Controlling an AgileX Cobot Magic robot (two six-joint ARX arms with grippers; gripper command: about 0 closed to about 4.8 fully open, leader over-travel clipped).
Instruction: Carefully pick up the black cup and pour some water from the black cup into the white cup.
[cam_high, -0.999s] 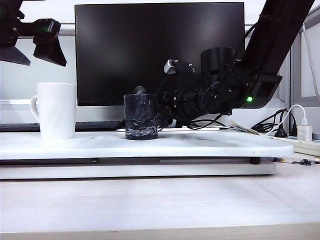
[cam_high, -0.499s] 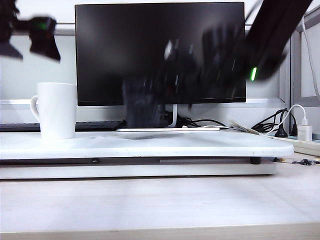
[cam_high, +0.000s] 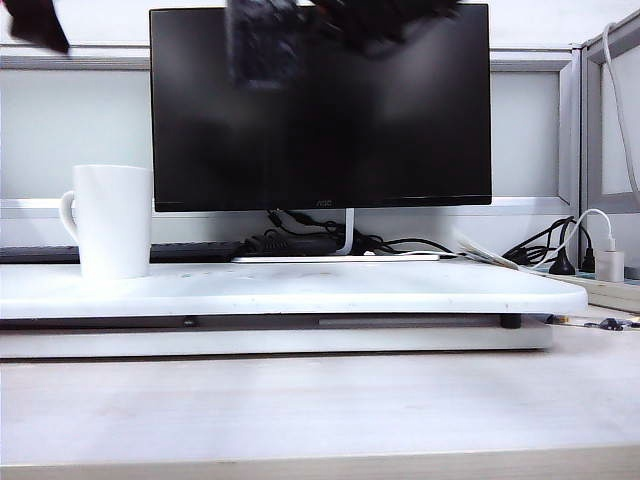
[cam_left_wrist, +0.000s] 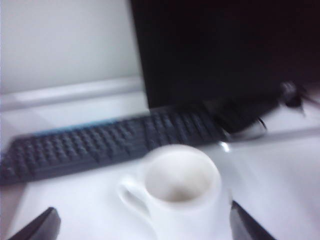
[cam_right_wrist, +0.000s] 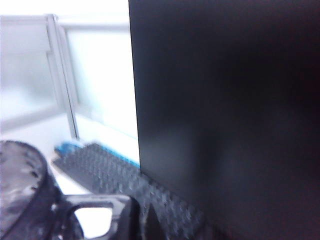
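High above board, black cup (cam_high: 263, 42) in right end effector (cam_right_wrist: 95, 220); left end effector (cam_left_wrist: 140, 225) astride white cup (cam_left_wrist: 182, 192).

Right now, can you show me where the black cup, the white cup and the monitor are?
black cup (cam_high: 262, 42): exterior view, blurred side wall, raised near the top.
white cup (cam_high: 115, 222): exterior view, outer side wall.
monitor (cam_high: 330, 130): exterior view, dark screen.

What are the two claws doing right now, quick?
Left gripper: open, empty, above the white cup.
Right gripper: shut on the black cup, lifted high in front of the monitor.
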